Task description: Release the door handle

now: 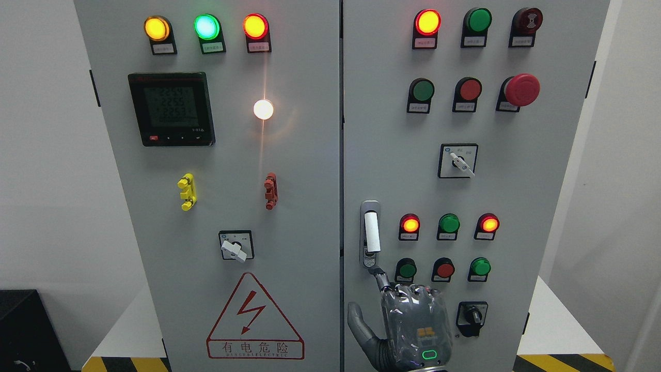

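Observation:
The grey cabinet's right door [516, 196] carries an upright silver door handle [371, 232] near its left edge, with a white grip popped out of its recess at the lower end. My right hand [413, 325] rises from the bottom edge just below the handle, its back toward me. Its index finger [382, 279] stretches up, and its tip touches the handle's lower end. The thumb [359, 325] is spread out to the left. The other fingers bend at the knuckles toward the door. The hand holds nothing and does not wrap the handle. The left arm is out of view.
Lit and unlit lamps and push buttons [444, 226] sit right of the handle. A black rotary switch [471, 315] is right beside the hand, and a red emergency button [521, 89] is higher up. The left door [217, 206] has a meter, switches and a warning triangle.

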`<action>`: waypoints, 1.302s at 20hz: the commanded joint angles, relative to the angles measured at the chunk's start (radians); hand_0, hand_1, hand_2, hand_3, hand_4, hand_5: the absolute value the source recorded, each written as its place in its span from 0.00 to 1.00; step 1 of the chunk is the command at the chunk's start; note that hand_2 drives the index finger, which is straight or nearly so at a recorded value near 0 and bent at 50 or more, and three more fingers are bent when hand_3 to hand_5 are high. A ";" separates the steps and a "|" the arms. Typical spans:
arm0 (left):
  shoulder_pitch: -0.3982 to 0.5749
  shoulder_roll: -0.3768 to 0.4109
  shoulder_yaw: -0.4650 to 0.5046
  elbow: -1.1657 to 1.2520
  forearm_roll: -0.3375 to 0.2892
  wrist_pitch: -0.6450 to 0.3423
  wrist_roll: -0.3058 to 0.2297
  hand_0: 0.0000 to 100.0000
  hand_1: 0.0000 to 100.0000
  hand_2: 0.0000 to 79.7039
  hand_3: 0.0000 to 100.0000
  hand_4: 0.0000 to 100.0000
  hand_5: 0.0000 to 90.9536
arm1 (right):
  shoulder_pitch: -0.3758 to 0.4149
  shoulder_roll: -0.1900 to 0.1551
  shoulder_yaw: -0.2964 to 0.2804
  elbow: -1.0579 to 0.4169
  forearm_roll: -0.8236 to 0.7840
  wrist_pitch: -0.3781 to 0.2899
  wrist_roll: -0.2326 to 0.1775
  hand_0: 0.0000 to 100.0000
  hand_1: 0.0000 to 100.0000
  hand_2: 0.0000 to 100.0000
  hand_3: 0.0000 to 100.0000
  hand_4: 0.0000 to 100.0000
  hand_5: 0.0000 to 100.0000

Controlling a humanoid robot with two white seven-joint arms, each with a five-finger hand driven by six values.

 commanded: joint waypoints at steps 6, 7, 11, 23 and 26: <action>-0.026 0.000 0.000 0.029 0.000 0.000 0.001 0.12 0.56 0.00 0.00 0.00 0.00 | 0.009 -0.001 -0.008 -0.074 -0.043 -0.003 0.007 0.51 0.25 0.72 1.00 0.99 1.00; -0.026 0.000 0.000 0.029 0.000 0.000 0.001 0.12 0.56 0.00 0.00 0.00 0.00 | 0.009 -0.001 -0.008 -0.082 -0.043 -0.003 0.007 0.51 0.25 0.75 1.00 0.99 1.00; -0.026 0.000 0.000 0.029 0.000 0.000 0.001 0.12 0.56 0.00 0.00 0.00 0.00 | -0.002 0.000 -0.008 -0.088 -0.043 -0.003 0.010 0.50 0.24 0.82 1.00 1.00 1.00; -0.028 0.000 0.000 0.029 0.000 0.000 0.001 0.12 0.56 0.00 0.00 0.00 0.00 | -0.061 0.000 -0.003 -0.076 -0.043 -0.001 0.051 0.37 0.24 0.90 1.00 1.00 1.00; -0.026 0.000 0.000 0.029 0.000 0.000 0.001 0.12 0.56 0.00 0.00 0.00 0.00 | -0.095 0.000 -0.002 -0.060 -0.038 0.005 0.079 0.37 0.23 0.91 1.00 1.00 1.00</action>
